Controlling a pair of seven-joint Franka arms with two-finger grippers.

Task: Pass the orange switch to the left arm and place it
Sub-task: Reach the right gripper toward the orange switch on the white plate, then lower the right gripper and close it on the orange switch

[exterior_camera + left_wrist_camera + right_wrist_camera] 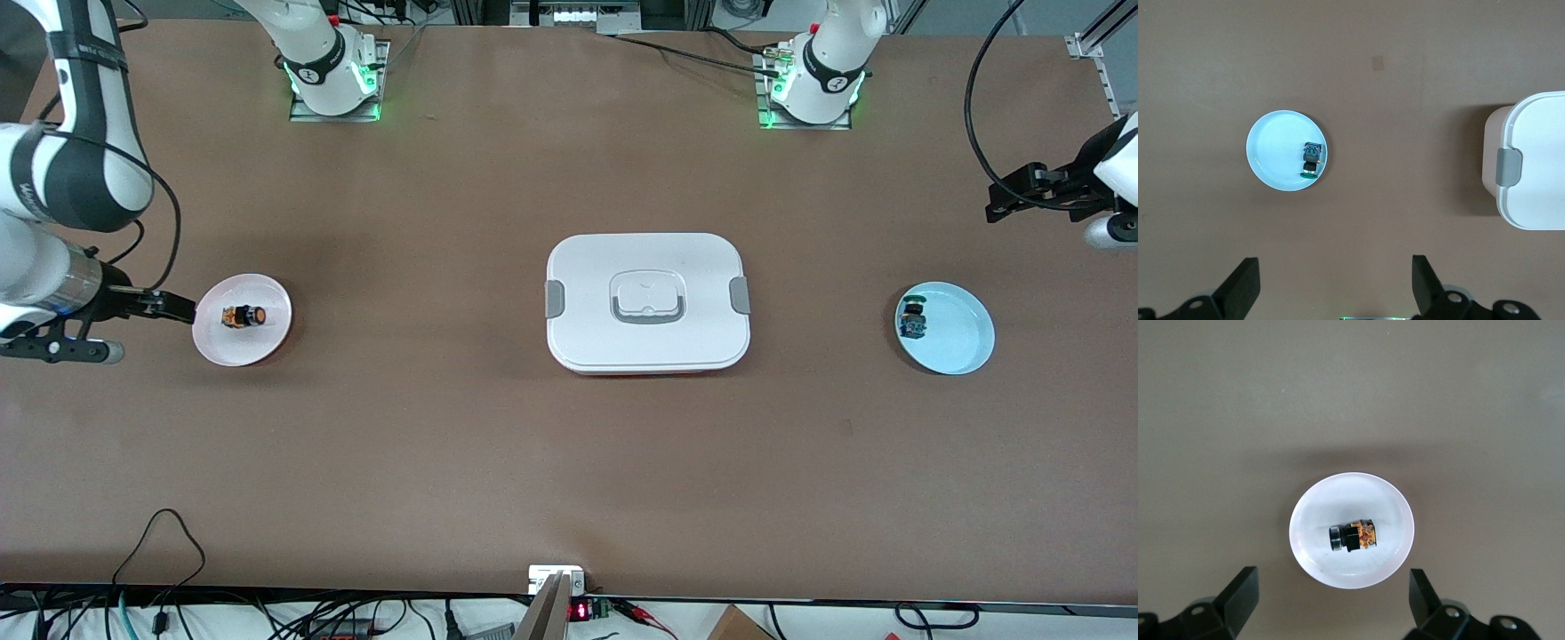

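Note:
The orange switch (243, 316) lies on its side on a pale pink plate (267, 338) toward the right arm's end of the table. In the right wrist view the switch (1353, 537) and plate (1351, 497) sit just ahead of my fingers. My right gripper (142, 325) is open and empty, up over the table beside that plate; it also shows in its wrist view (1333, 600). The white box (647, 302) stands mid-table, lid shut. My left gripper (1000, 201) is open and empty, high over the left arm's end; it also shows in its wrist view (1335, 277).
A light blue plate (956, 342) holds a blue-and-green switch (913, 320) toward the left arm's end. The left wrist view shows this plate (1271, 150), its switch (1311, 159) and a corner of the box (1538, 160). Cables hang along the table's near edge.

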